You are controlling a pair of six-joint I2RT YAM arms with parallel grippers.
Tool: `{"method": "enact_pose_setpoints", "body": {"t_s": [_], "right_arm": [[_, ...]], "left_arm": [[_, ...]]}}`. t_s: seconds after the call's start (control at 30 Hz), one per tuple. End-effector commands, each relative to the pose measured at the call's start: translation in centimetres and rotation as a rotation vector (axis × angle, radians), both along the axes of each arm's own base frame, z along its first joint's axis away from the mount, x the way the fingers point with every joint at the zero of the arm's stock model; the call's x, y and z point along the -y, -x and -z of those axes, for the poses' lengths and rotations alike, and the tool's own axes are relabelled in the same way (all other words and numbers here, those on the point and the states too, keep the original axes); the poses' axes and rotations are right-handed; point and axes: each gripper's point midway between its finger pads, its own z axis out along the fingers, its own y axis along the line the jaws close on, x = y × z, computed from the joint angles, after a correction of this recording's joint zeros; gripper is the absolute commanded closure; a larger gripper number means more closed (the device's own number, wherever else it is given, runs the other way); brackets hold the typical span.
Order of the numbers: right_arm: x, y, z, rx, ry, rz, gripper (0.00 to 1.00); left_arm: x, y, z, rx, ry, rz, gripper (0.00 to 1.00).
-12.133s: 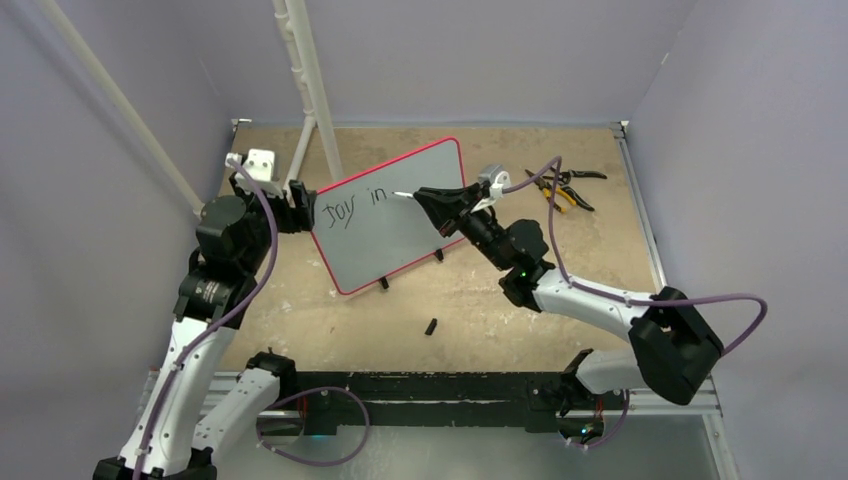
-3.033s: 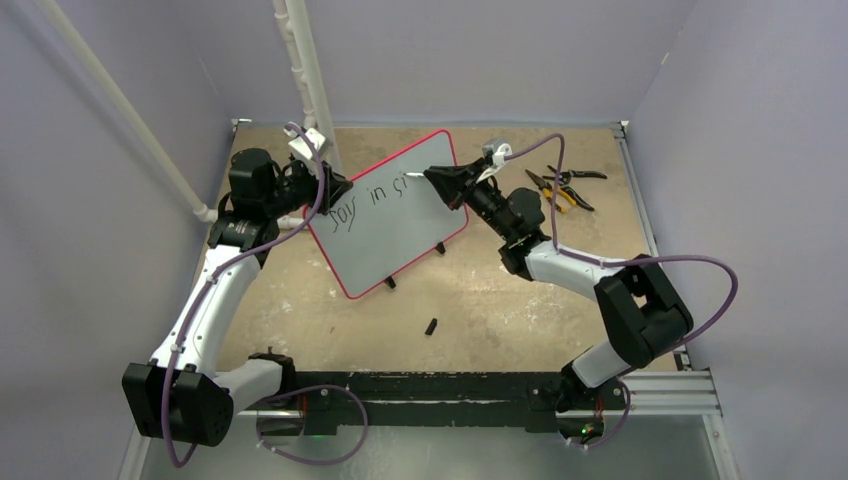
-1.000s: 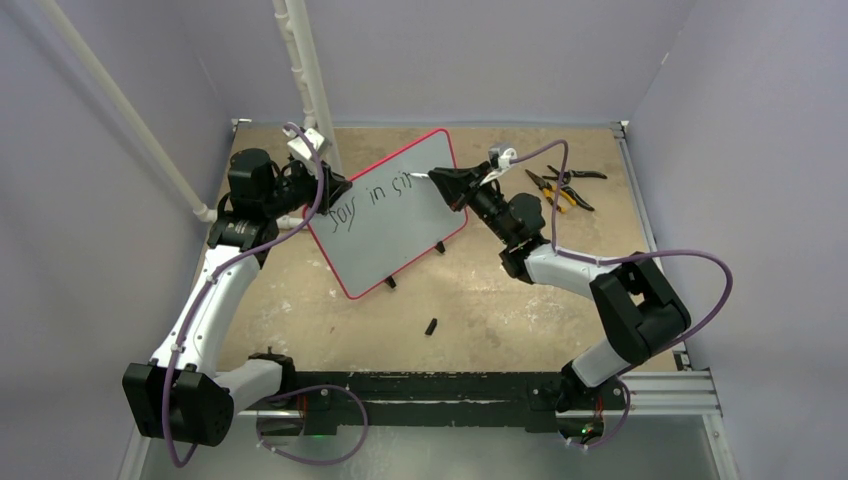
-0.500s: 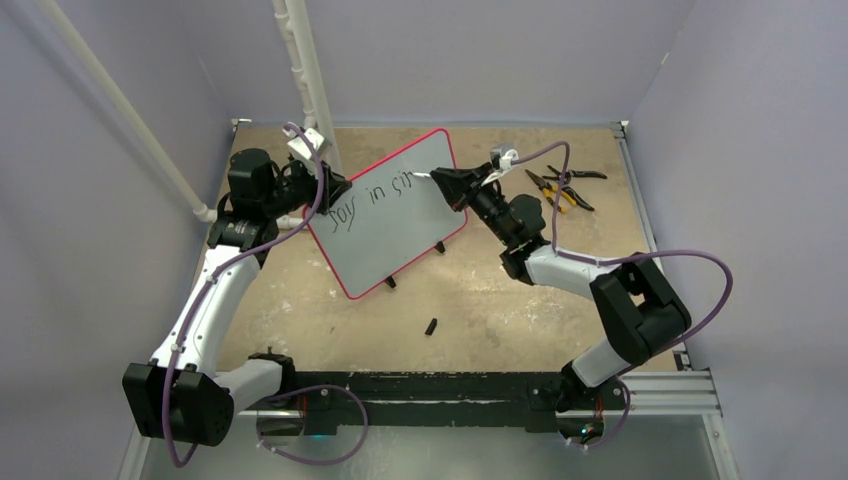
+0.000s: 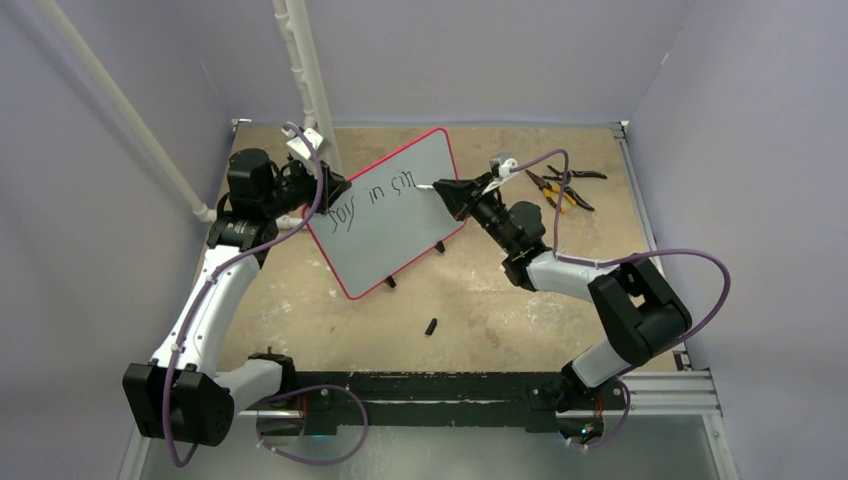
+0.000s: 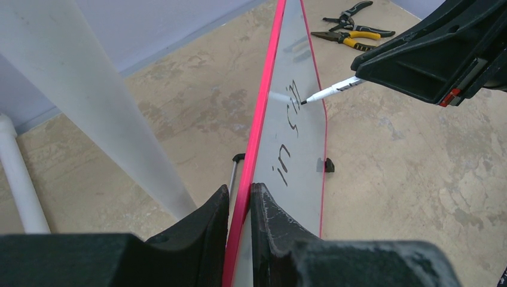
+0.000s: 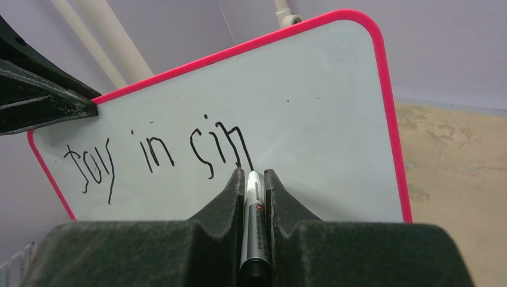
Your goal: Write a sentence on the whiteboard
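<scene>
Right wrist view: the right jaws are holding the marker [image 7: 253, 203] between them, with its barrel and tip end showing. They are blocking the whiteboard [image 7: 311, 119]'s lower edge and feet. The left jaws are getting cut off by that view's left edge.

Left wrist view: the whiteboard is showing nearly edge-on. The sentence [image 6: 292, 113] is foreshortening badly, and its first word is hiding behind the left jaws. The right jaws are running off the right edge.

Top view: the small black thing [image 5: 431, 326] on the table [image 5: 480, 300] is reading too small to identify. A cable is crossing the pliers [image 5: 572, 175].
</scene>
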Motion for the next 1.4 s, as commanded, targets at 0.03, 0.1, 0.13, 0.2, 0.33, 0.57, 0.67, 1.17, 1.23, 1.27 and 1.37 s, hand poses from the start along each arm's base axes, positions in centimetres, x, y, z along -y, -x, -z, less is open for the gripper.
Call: {"method": "enact_pose_setpoints", "body": {"t_s": [0.03,0.1,0.13,0.2,0.33,0.57,0.67,1.17,1.23,1.27,1.37], "right_arm": [[0.4,-0.3,-3.6,0.075,-0.065,0.018,1.0],[0.3,-0.3,-4.4,0.09,-0.081,0.012,1.0],[0.2,-0.3,-4.8,0.098,-0.088,0.01,1.0],[0.2,-0.3,-5.3,0.108,-0.098,0.009,1.0],[0.0,-0.6,-5.9,0.12,-0.103,0.008,1.0],[0.1,-1.1,-6.3,0.128,-0.102,0.03,1.0],[0.3,-1.4,-6.1,0.122,-0.096,0.044,1.0],[1.4,-2.1,-5.4,0.095,-0.089,0.104,1.0],[1.6,-2.1,-5.4,0.095,-0.087,0.107,1.0],[1.5,-2.1,-5.3,0.094,-0.084,0.105,1.0],[1.4,-2.1,-5.1,0.09,-0.078,0.095,1.0]], "left_arm": [[-0.1,0.0,-0.4,0.021,0.008,0.004,0.83],[-0.1,0.0,-0.4,0.021,0.008,0.004,0.83],[-0.1,0.0,-0.4,0.021,0.008,0.004,0.83],[-0.1,0.0,-0.4,0.02,0.008,0.005,0.83],[0.0,0.1,-0.5,0.024,0.009,0.007,0.83],[0.0,0.1,-0.5,0.024,0.01,0.009,0.83],[0.0,0.2,-0.5,0.024,0.01,0.011,0.83],[0.0,0.2,-0.5,0.024,0.01,0.011,0.83],[0.0,0.2,-0.5,0.025,0.01,0.011,0.83],[0.0,0.2,-0.6,0.026,0.01,0.011,0.83],[0.0,0.2,-0.5,0.023,0.011,0.012,0.83]]}}
